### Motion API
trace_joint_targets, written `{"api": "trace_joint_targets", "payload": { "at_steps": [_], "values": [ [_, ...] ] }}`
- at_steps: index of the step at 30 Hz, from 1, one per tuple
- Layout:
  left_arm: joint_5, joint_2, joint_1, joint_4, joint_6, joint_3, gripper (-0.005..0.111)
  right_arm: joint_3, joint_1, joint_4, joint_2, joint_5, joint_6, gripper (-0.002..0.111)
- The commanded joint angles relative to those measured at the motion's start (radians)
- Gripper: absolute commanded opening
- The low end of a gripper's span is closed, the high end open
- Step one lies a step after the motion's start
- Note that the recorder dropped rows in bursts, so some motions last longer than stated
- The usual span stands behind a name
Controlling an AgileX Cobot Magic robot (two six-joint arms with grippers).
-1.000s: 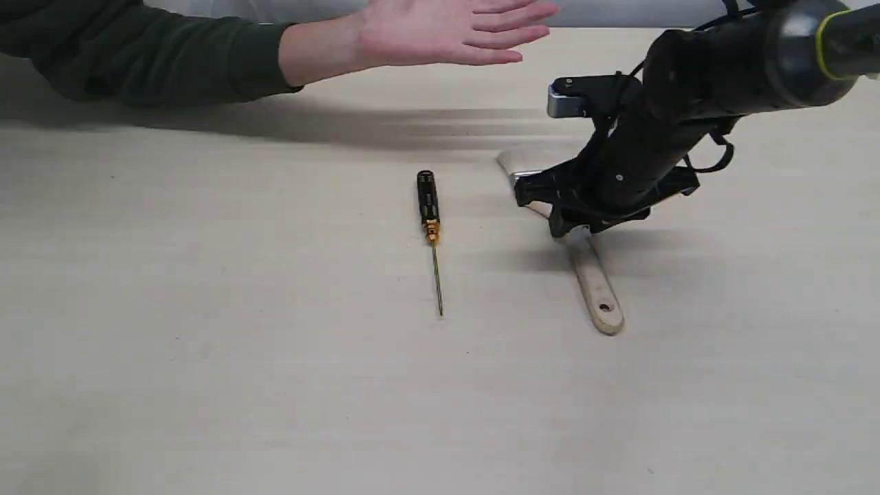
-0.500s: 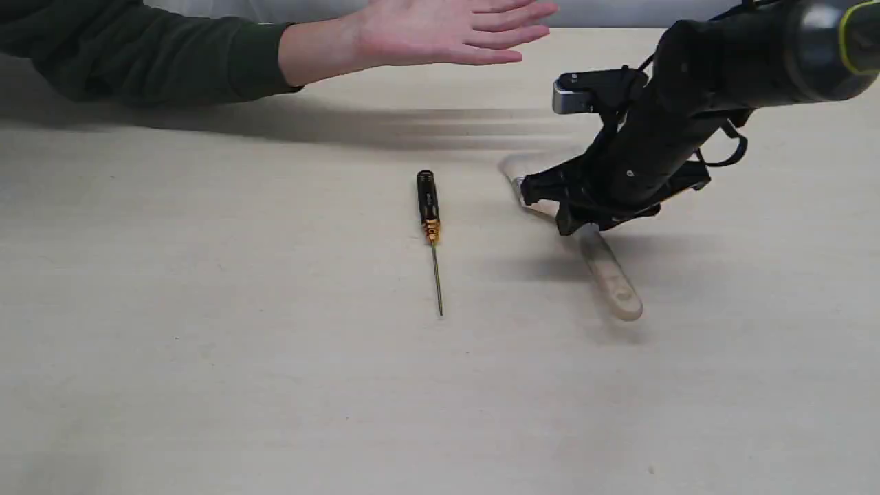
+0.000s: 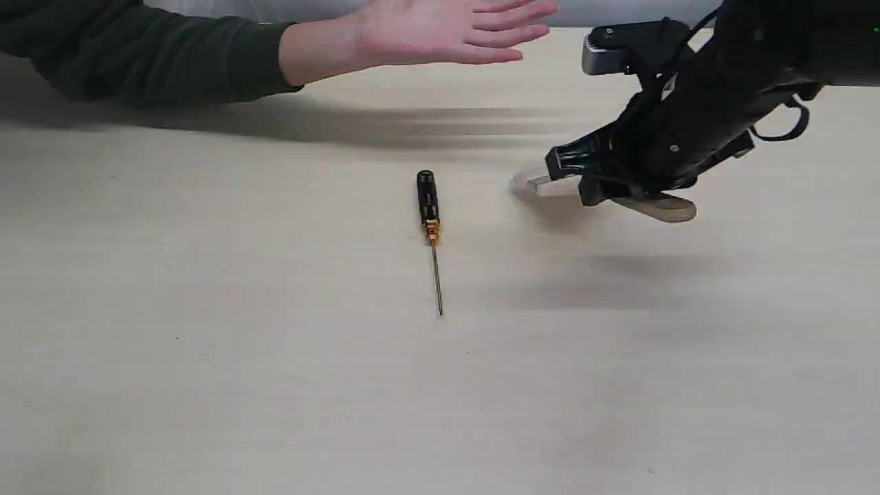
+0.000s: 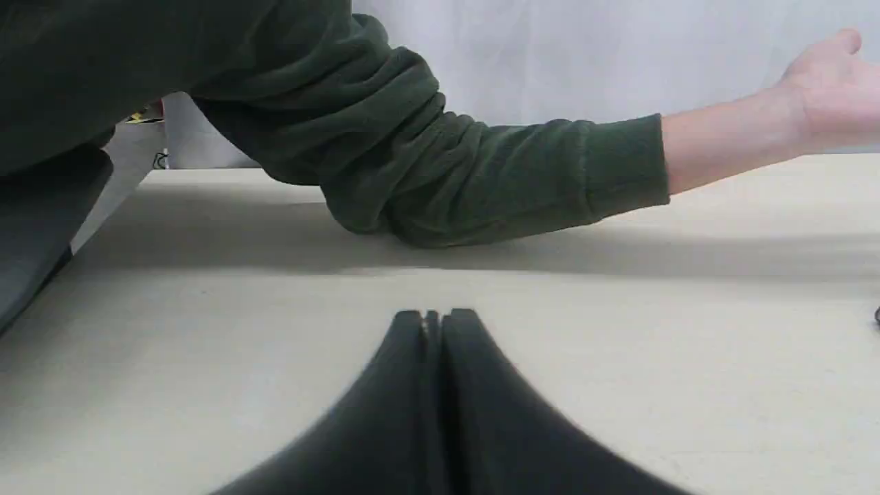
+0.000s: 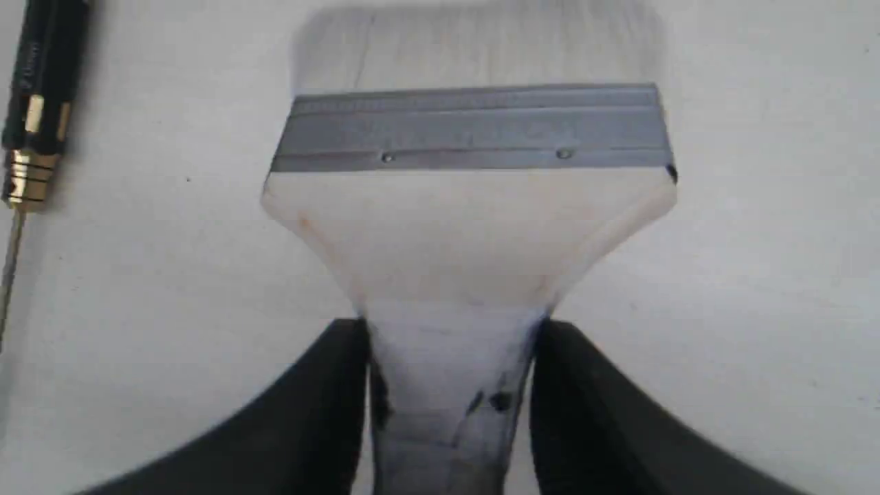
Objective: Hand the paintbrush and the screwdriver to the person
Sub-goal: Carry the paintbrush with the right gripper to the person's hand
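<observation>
My right gripper is shut on the paintbrush at the neck of its wooden handle and holds it off the table at the right, bristles toward the left. The screwdriver lies flat near the table's middle, black handle toward the far side, to the left of the brush. The person holds an open hand, palm up, above the far edge, forearm in a dark green sleeve. My left gripper is shut with nothing in it, well above the table, seen only in the left wrist view.
The pale table spreads wide in front of the screwdriver. The person's sleeve rests along the far left edge. A white wall stands behind the table.
My right gripper has lifted the paintbrush off the table and moved up and to the right; the handle end has swung up. The screwdriver and the hand have not moved.
</observation>
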Motion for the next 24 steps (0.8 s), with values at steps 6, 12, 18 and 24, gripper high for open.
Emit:
{"api": "trace_joint_targets", "payload": {
  "at_steps": [6, 12, 18, 24],
  "values": [
    [-0.012, -0.002, -0.005, -0.002, -0.002, 0.002, 0.000, 0.019, 0.000, -0.012, -0.133, -0.004, -0.004, 0.004],
    [-0.012, -0.002, -0.005, -0.002, -0.002, 0.002, 0.000, 0.019, 0.000, -0.012, -0.253, 0.045, -0.002, 0.004],
    [-0.012, -0.002, -0.005, -0.002, -0.002, 0.002, 0.000, 0.027, 0.000, -0.009, -0.397, 0.059, -0.002, 0.004],
    [-0.012, -0.002, -0.005, -0.002, -0.002, 0.002, 0.000, 0.027, 0.000, 0.016, -0.463, -0.007, -0.007, 0.004]
  ]
}}
